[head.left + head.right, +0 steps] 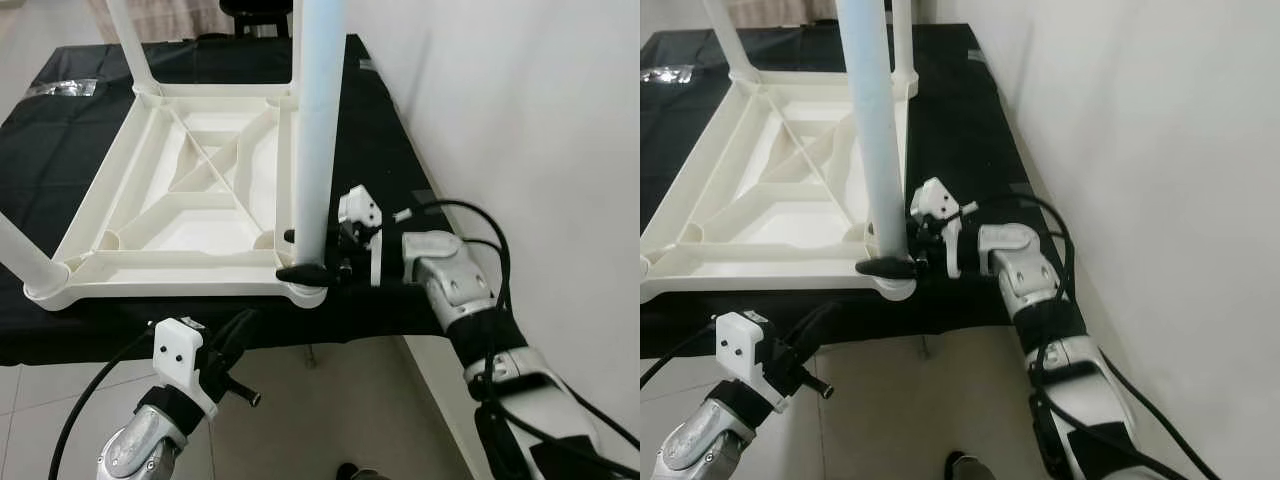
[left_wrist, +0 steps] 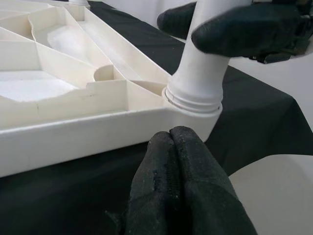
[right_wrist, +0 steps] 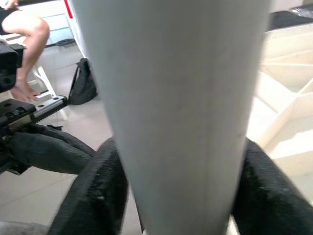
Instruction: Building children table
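Right end effector [image 1: 300, 255] clamped on table leg [image 1: 318, 130] just above its corner socket [image 2: 193, 100] | left end effector [image 2: 178, 161] fingers together, below desk [image 1: 60, 335] edge near that socket | upturned tabletop [image 1: 190, 190] on black-covered desk | risk: leg seats crooked or tabletop slides if pushed off-axis

The children's table top [image 1: 190, 215] is white plastic and lies upside down on a black cloth, its underside showing a raised rim and diagonal stiffening ribs that cross at the middle. Round white legs stand upright in its corner sockets. The near right leg [image 1: 318, 130] sits in its socket [image 2: 193, 100] at the corner nearest the cloth's edge. The near left leg [image 1: 22, 255] leans outward.
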### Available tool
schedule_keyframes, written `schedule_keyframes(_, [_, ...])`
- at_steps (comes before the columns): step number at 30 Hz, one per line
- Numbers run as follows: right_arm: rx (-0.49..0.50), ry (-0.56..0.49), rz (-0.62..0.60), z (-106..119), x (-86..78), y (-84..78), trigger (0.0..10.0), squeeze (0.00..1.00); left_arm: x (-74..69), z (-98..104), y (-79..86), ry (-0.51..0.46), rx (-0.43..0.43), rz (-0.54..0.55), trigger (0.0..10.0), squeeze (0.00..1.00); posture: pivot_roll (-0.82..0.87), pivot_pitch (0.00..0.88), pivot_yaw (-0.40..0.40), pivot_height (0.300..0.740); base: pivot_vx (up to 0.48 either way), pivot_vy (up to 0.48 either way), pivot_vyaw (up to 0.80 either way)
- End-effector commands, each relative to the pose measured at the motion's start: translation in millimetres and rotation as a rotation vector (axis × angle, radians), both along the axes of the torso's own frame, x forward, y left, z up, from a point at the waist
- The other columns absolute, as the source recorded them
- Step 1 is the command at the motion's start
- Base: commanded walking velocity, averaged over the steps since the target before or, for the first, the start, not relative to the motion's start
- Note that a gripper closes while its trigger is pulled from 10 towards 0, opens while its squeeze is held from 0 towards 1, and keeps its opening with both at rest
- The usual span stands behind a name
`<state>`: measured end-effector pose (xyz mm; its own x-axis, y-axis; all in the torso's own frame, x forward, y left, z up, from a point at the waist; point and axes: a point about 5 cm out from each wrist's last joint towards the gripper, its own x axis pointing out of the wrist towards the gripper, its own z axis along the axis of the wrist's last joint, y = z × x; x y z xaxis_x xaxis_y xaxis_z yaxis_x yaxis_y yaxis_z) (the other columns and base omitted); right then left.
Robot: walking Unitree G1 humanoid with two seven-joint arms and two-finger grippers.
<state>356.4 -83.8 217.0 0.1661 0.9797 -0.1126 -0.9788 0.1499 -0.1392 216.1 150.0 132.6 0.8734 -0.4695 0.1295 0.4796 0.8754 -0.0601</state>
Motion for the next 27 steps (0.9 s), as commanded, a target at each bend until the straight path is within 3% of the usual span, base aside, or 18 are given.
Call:
schedule_keyframes(1, [0.013,0.019,0.044,-5,-3.5,3.1,0.0,0.0,-2.7,-4,-2.2,0.017,0.016,-0.005,10.0,0.0,0.04,0.214,-0.043,0.74,0.0,0.0,0.0])
schedule_keyframes(4, [0.017,0.019,0.044,-5,-3.0,2.2,0.0,0.0,-2.6,-4,-2.3,0.017,0.016,-0.004,10.0,0.0,0.04,0.214,-0.043,0.74,0.0,0.0,0.0])
schedule_keyframes(7, [0.032,-0.002,-0.032,-14,-4.3,-14.3,0.0,0.0,-1.2,-3,-3.0,0.014,0.012,-0.005,10.0,0.0,0.02,0.216,-0.043,0.74,0.0,0.0,0.0])
schedule_keyframes(11, [0.038,-0.016,-0.105,-19,-6.0,-20.7,0.0,0.0,-0.7,-3,-2.9,0.013,0.01,-0.004,10.0,0.0,0.01,0.219,-0.045,0.74,0.0,0.0,0.0])
schedule_keyframes(12, [0.047,-0.015,-0.17,-22,-7.1,-23.0,0.0,0.0,-0.3,-3,-2.4,0.012,0.009,-0.004,10.0,0.0,0.0,0.224,-0.051,0.74,0.0,0.0,0.0])
schedule_keyframes(13, [0.119,0.015,-0.356,-32,-11.9,-20.0,0.0,0.0,0.3,-2,-1.7,0.01,0.008,-0.004,10.0,0.0,0.0,0.229,-0.056,0.74,0.0,0.0,0.0])
schedule_keyframes(14, [0.119,0.015,-0.356,-32,-11.9,-20.0,0.0,0.0,0.3,-2,-1.7,0.01,0.008,-0.004,10.0,0.0,0.0,0.229,-0.056,0.74,0.0,0.0,0.0])
schedule_keyframes(15, [0.166,0.043,-0.496,-39,-16.1,-20.2,0.0,0.0,0.7,-2,-1.2,0.009,0.008,-0.003,10.0,0.0,0.0,0.229,-0.056,0.74,0.0,0.0,0.0])
schedule_keyframes(16, [0.174,0.099,-0.716,-65,-28.7,-17.3,0.0,0.0,1.5,-1,-0.3,0.006,0.008,-0.002,10.0,0.0,-0.01,0.235,-0.056,0.74,0.0,0.0,0.0])
schedule_keyframes(17, [0.174,0.099,-0.716,-65,-28.7,-17.3,0.0,0.0,1.5,-1,-0.3,0.006,0.008,-0.002,10.0,0.0,-0.01,0.235,-0.056,0.74,0.0,0.0,0.0])
schedule_keyframes(18, [0.045,-0.103,-0.851,-75,-50.3,-8.2,0.0,0.0,4.1,1,1.1,0.001,0.009,0.002,10.0,0.0,-0.01,0.242,-0.047,0.74,0.0,0.0,0.0])
schedule_keyframes(21, [0.037,-0.175,-0.865,-69,-51.0,-5.4,0.0,0.0,5.1,1,1.7,0.0,0.01,0.003,10.0,0.0,-0.03,0.24,-0.04,0.74,0.0,0.0,0.0])
schedule_keyframes(27, [0.088,-0.041,-0.867,-75,-35.3,-7.5,0.0,0.0,9.2,-1,1.5,0.003,0.011,-0.005,10.0,0.0,-0.03,0.217,-0.042,0.74,0.0,0.0,0.0])
